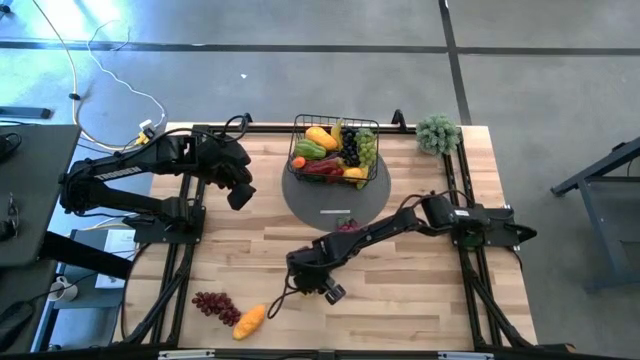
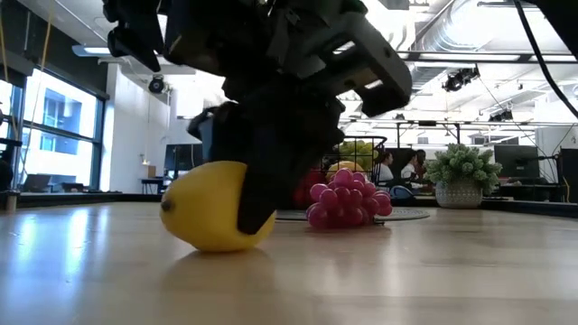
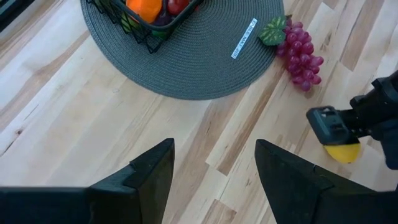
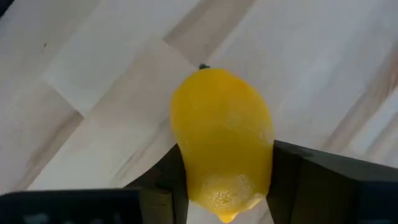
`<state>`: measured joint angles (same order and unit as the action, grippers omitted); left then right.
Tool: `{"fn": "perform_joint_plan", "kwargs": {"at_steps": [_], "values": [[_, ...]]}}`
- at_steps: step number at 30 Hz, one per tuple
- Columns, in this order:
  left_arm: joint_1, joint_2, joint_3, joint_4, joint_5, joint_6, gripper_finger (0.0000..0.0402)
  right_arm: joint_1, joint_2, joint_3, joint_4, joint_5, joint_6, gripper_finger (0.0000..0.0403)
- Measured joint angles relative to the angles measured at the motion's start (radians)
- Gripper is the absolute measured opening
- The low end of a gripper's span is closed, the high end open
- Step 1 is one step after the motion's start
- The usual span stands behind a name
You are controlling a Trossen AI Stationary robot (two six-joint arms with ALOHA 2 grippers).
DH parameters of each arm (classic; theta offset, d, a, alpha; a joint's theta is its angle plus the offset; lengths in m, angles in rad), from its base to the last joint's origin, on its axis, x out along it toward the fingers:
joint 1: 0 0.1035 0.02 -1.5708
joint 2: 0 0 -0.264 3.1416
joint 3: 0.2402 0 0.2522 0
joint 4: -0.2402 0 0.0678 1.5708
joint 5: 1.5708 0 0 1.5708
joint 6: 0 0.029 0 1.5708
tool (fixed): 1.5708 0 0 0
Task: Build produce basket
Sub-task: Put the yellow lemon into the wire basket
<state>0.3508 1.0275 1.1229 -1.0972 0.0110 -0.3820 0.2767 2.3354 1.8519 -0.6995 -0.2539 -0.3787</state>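
Two end effectors in view, one working. Right end effector [image 4: 227,180] is down at the tabletop [image 1: 400,290], near the front middle, fingers on either side of a yellow lemon [image 4: 222,140]. Right wrist view shows both dark fingers pressed against the lemon's flanks, so it's clamped on it. Low view shows the lemon [image 2: 215,206] with its underside on the wood, a dark finger [image 2: 262,181] across its side. Left wrist view shows the same lemon [image 3: 342,151] poking out under the right arm's end.

Left end effector [image 1: 240,195] hangs above the tabletop on the left side, just left of the grey round mat [image 1: 335,195], fingers [image 3: 149,180] apart, nothing between them.

Basket [image 1: 336,150], black wire mesh, sits on the far part of the mat at the back middle of the tabletop. Already loaded: yellow, orange, red and green pieces plus dark and green grape bunches inside. Exact count not clear.

Loose produce: a pink-purple grape bunch [image 3: 300,53] with a green leaf lies on the wood touching the mat's near edge, between the mat and the right end effector; also seen in low view [image 2: 348,200] behind the lemon. A dark red grape bunch [image 1: 214,305] and an orange carrot-like piece [image 1: 250,320] lie together at the front left, well apart from the basket.

Bushy grey-green plant [image 1: 438,133] in a pot stands at the back right corner. People sit in the room far behind, in low view.
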Motion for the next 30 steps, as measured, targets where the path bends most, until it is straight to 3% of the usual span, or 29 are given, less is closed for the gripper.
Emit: {"fn": "perform_joint_plan", "kwargs": {"at_steps": [8, 17, 30], "values": [[0.0, 0.0, 0.0, 0.0, 0.0, 0.0, 0.0211, -0.044, -0.012, 0.0, -0.047, 0.017, 0.145, 0.0121], [0.0, 0.0, 0.0, 0.0, 0.0, 0.026, 0.0211, -0.113, -0.091, -0.002, -0.134, 0.191, 0.256, 0.0121], [0.0, 0.0, 0.0, -0.005, -0.012, 0.037, 0.0211, -0.197, -0.209, -0.002, -0.173, 0.441, 0.542, 0.0121]]}}
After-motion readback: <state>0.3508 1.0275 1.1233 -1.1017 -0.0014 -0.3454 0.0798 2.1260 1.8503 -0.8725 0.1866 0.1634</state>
